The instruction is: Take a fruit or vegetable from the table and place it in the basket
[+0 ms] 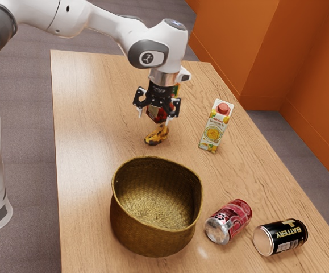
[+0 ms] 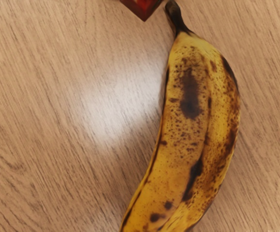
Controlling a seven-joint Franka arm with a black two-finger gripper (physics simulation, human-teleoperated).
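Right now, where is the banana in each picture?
Exterior view: the banana is on the table, between the basket and the red thing.
Wrist view: it is big and close, lying on the wood.
Shared landmark: the red thing; in the wrist view its pointy corner is near the banana's stem.

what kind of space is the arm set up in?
Hard to name exactly; probably a plain room staged as a test bench, in simulation. Signs: the bare wooden table, the bright orange wall and the grey carpet-like floor.
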